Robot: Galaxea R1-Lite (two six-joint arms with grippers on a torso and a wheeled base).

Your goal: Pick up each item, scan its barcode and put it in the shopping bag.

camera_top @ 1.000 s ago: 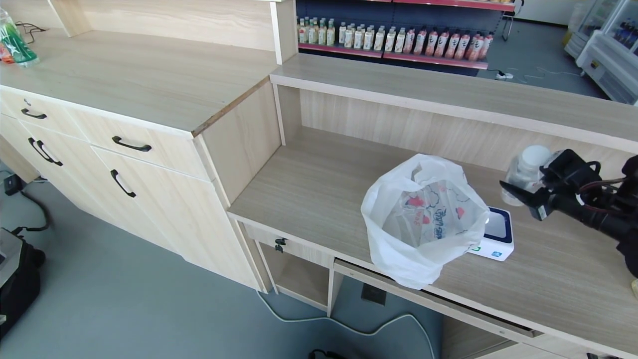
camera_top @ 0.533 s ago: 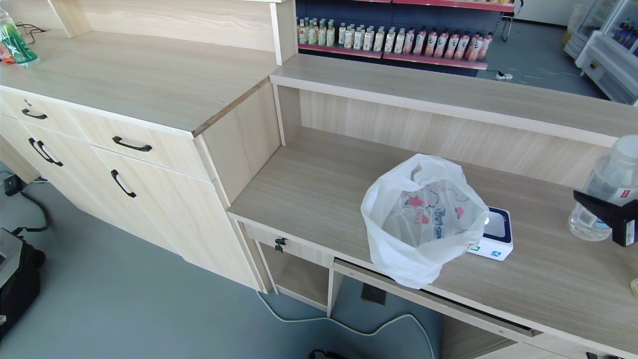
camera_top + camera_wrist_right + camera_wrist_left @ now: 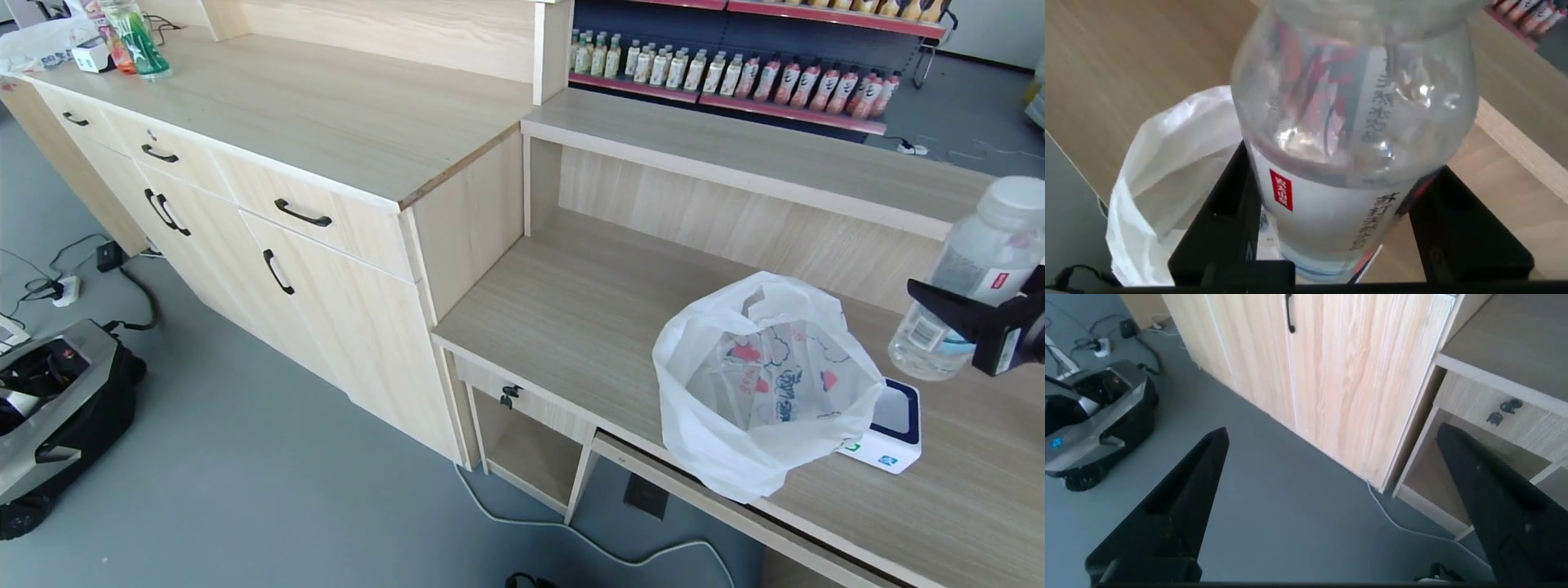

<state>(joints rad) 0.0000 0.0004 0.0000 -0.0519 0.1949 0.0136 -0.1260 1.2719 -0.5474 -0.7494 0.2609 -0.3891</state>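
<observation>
right hand (image 3: 1343, 233) grips a clear bottle (image 3: 1355, 139); white shopping bag (image 3: 1167, 180) beyond, on the wooden counter (image 3: 1127, 57).

Head view: illumination is bright, diffuse and even, with no hard-edged shadows. The counter top (image 3: 326, 114) at upper left carries a pale sheen. Soft shade lies in the recess (image 3: 718, 212) at centre right and in the open compartment (image 3: 522, 441) at lower centre. The shopping bag (image 3: 759, 384) is translucent, and its rim reads near white. Straight cabinet edges lean outward toward the left frame border, which indicates wide-angle distortion. Right wrist view: the clear bottle (image 3: 1355, 139) carries small bright glints on its shoulder. Left wrist view: the floor (image 3: 1290, 482) is evenly lit, without glare
</observation>
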